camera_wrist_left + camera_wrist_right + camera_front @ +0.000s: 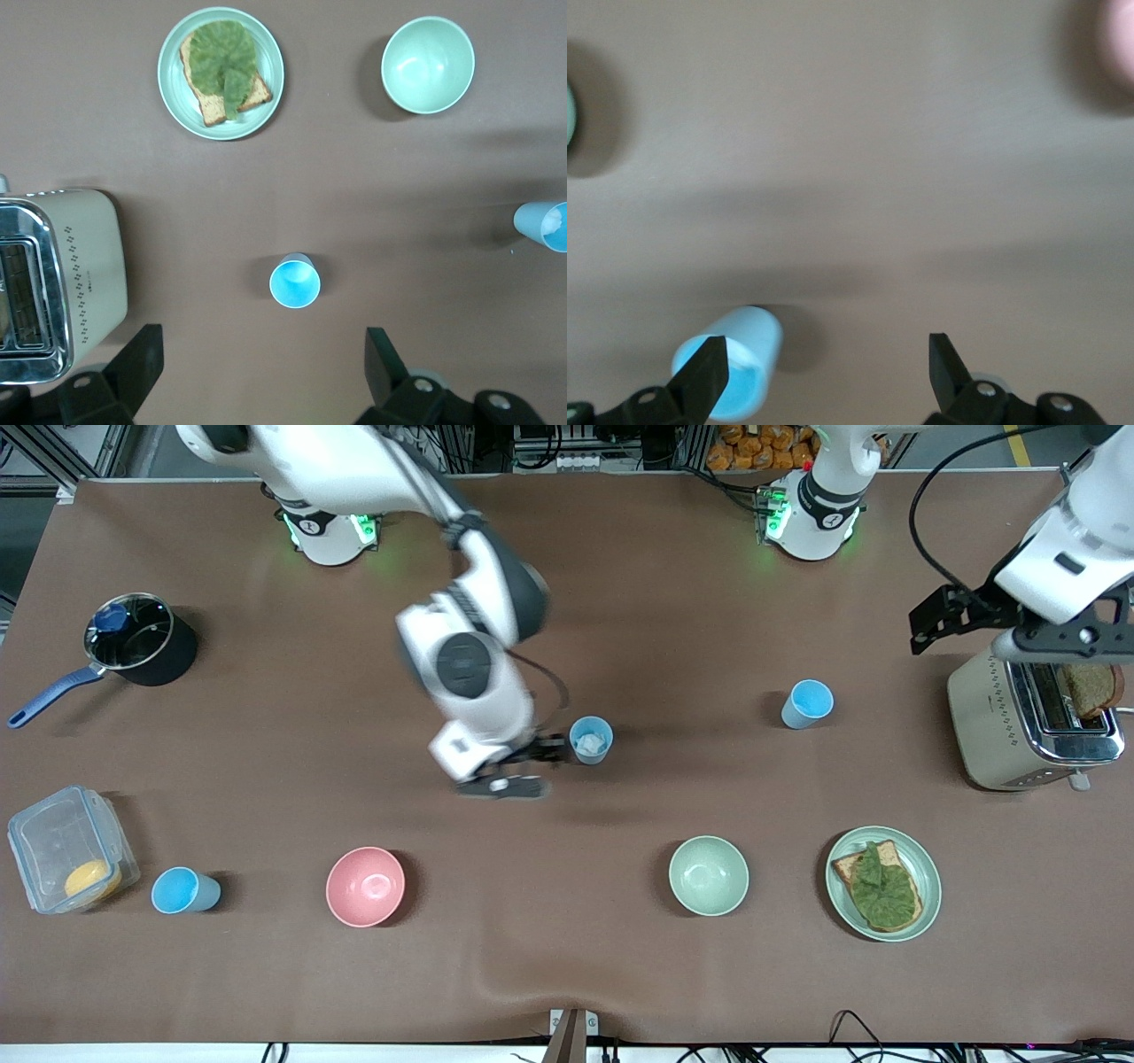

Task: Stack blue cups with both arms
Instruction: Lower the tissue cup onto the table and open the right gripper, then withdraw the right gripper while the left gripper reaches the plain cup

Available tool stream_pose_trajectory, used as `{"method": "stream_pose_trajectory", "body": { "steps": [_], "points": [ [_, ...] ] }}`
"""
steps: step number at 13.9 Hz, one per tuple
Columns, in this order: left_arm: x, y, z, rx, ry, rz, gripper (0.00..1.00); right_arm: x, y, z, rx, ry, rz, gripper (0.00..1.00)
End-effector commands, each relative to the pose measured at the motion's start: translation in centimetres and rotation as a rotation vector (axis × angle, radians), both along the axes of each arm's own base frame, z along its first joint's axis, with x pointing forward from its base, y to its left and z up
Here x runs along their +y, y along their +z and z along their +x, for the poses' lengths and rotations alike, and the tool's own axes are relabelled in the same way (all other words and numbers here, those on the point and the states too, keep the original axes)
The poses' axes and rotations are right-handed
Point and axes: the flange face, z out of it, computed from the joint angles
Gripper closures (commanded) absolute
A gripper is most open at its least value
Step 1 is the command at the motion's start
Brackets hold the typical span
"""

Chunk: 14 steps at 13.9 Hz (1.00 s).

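Front view shows three blue cups upright on the brown bench, placed here against the pale green bowl. The middle cup, duller with a white patch inside, stands farther from the camera than the bowl, toward the right arm's end. A second cup stands farther again, toward the left arm's end. The third cup sits level with the bowl, well off toward the right arm's end, past the pink bowl.

The right hand is high, well above the middle cup, fingers apart and holding nothing; the cup looks freshly set down. The left hand hangs near the toaster, fingers spread wide and empty, with the second cup below it in its wrist view.

My judgement: the step is clearing the right hand from the middle cup. It should keep moving out of the way, then the left hand can descend centred on the second cup.

Count: three cups, two bowls, one plate of toast, one toaster, one pot, one plastic box.
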Motion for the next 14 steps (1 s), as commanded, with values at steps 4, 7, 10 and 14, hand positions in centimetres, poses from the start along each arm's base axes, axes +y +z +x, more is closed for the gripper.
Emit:
{"method": "stream_pose_trajectory", "body": {
  "steps": [4,7,10,14],
  "points": [
    [-0.5,-5.0,2.9,0.074,-0.006,0.022,0.00,-20.1,8.1,-0.4,-0.023,0.060,-0.076,0.00],
    [-2.5,-10.7,4.4,0.146,-0.065,0.102,0.00,-30.0,10.4,-3.8,-0.028,0.091,-0.064,0.00],
    [-1.9,-15.2,5.9,0.197,-0.077,0.091,0.00,-35.5,11.9,-7.6,-0.005,0.079,-0.085,0.00],
    [-3.6,-19.9,4.6,0.180,-0.051,0.008,0.00,-37.5,15.9,-10.8,0.009,0.132,-0.215,0.00]
  ]
}}
